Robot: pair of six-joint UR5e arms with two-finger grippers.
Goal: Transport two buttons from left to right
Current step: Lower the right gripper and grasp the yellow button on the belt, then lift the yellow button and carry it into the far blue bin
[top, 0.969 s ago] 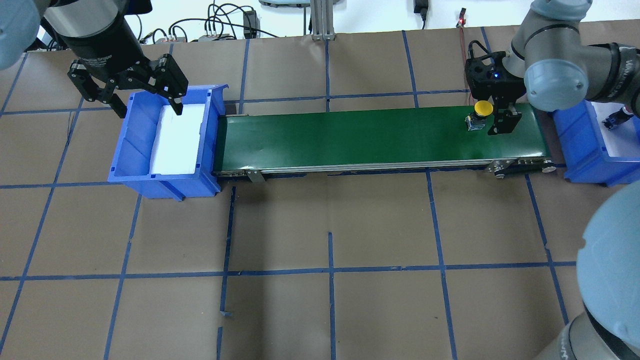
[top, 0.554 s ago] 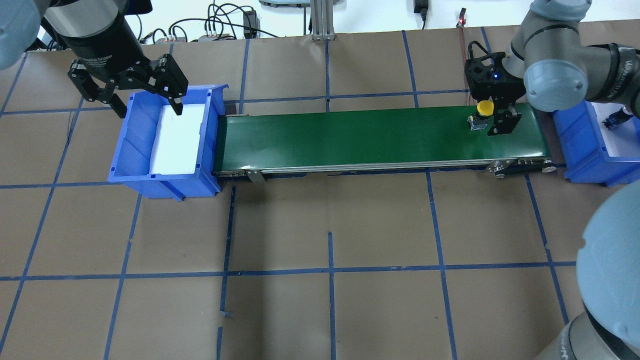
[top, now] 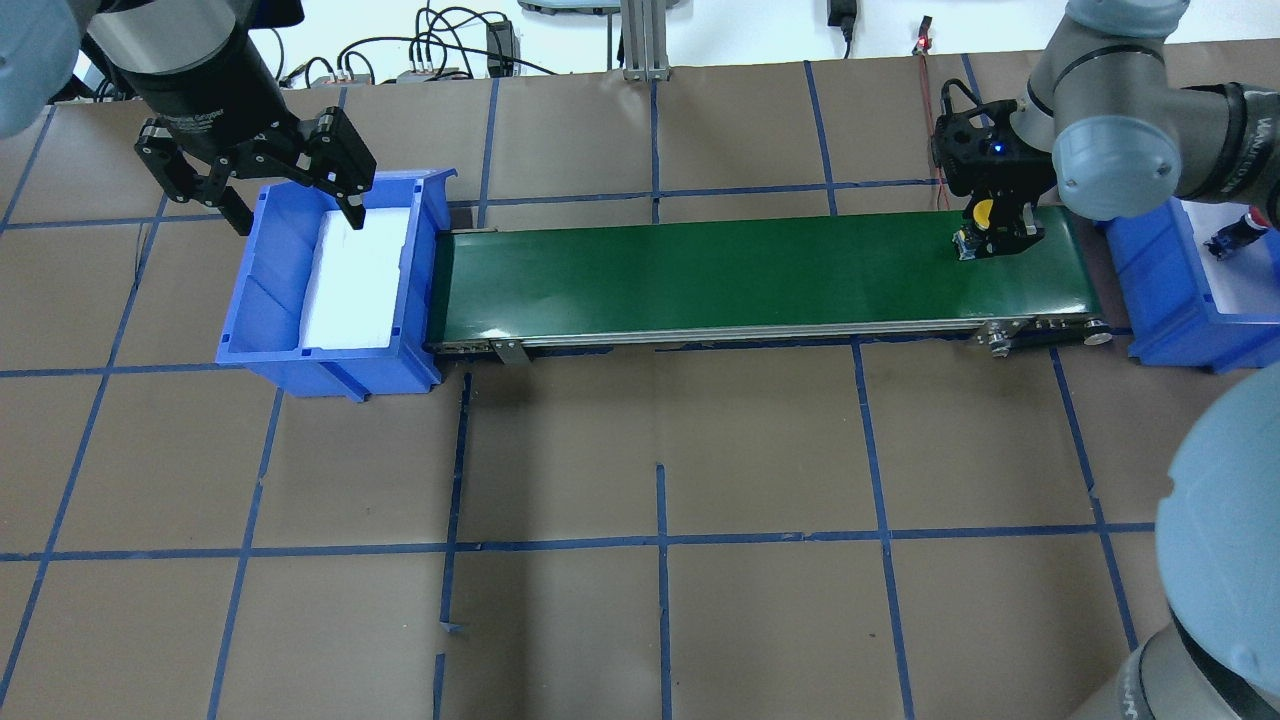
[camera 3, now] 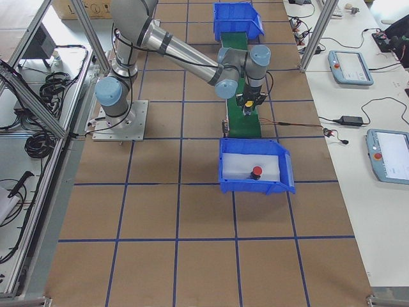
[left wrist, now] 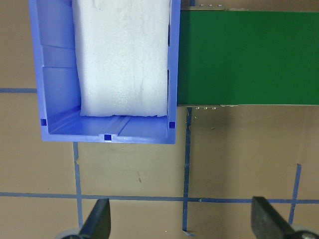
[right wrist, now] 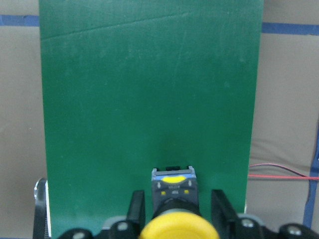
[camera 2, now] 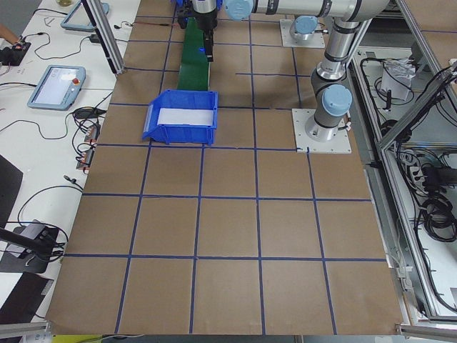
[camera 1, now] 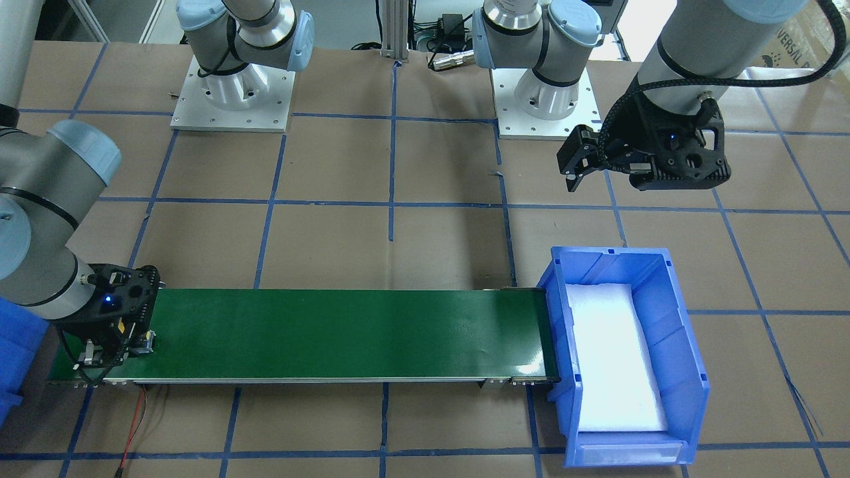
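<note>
The yellow button [top: 982, 214] stands on the right end of the green conveyor belt [top: 700, 270]. My right gripper [top: 988, 238] is down over it and open. In the right wrist view the yellow button [right wrist: 175, 189] sits between the two fingers [right wrist: 136, 208] with small gaps either side. The red button [camera 3: 256, 171] lies on white foam in the right blue bin [camera 3: 223, 167]; it also shows in the overhead view [top: 1228, 238]. My left gripper [top: 297, 200] is open and empty above the far end of the left blue bin [top: 268, 300], which holds only white foam.
The belt runs between the two bins; the right blue bin [top: 1160, 290] sits just beyond its right end. The left wrist view shows the left blue bin [left wrist: 104, 130] and the belt's left end [left wrist: 244, 55]. Cables lie along the table's far edge.
My right gripper has barely moved, and the yellow button sits between its fingers. The button has drifted slightly right. The left arm has not moved.
</note>
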